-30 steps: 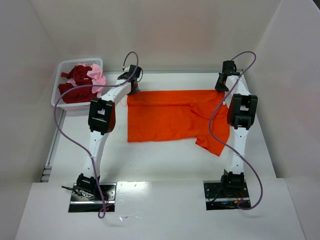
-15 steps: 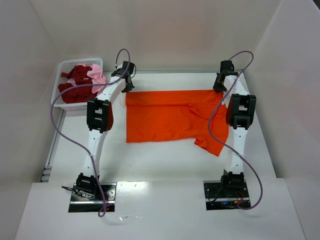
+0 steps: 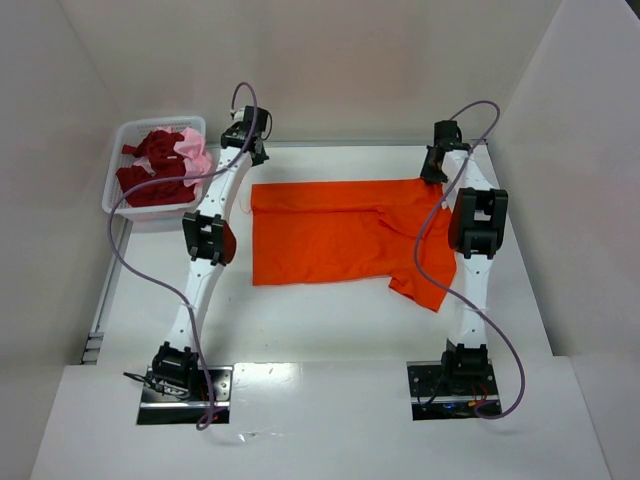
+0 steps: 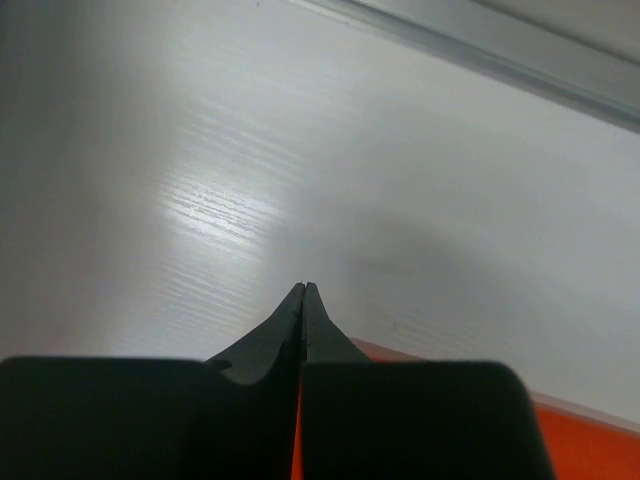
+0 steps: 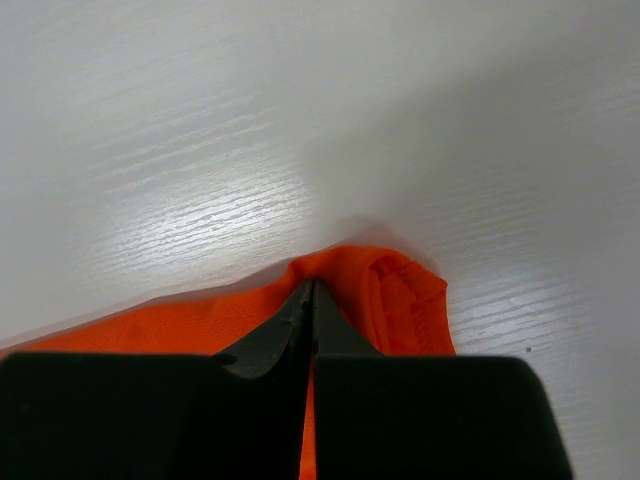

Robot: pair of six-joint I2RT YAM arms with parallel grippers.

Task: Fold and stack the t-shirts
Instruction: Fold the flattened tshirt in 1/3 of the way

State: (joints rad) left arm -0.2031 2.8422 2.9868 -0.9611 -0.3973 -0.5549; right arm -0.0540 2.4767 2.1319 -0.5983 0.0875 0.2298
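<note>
The bright orange t-shirt (image 3: 340,235) lies spread flat on the white table, with one sleeve (image 3: 425,285) sticking out at the near right. My left gripper (image 3: 255,152) is shut and empty, raised behind the shirt's far left corner. In the left wrist view its tips (image 4: 303,288) are over bare table, and the orange cloth (image 4: 585,440) shows below them. My right gripper (image 3: 433,176) is at the far right corner. In the right wrist view it (image 5: 312,288) is shut on bunched orange cloth (image 5: 400,300). Dark red t-shirts (image 3: 150,182) and a pale pink one (image 3: 196,152) lie crumpled in the basket.
The white mesh basket (image 3: 112,205) stands at the far left, beside the left arm. White walls close in the table at the back and both sides. A metal rail (image 4: 500,50) runs along the back edge.
My left gripper has lifted off the shirt's far left corner and moved back toward the rear wall. The corner stayed on the table. My right gripper shifted slightly to the left.
</note>
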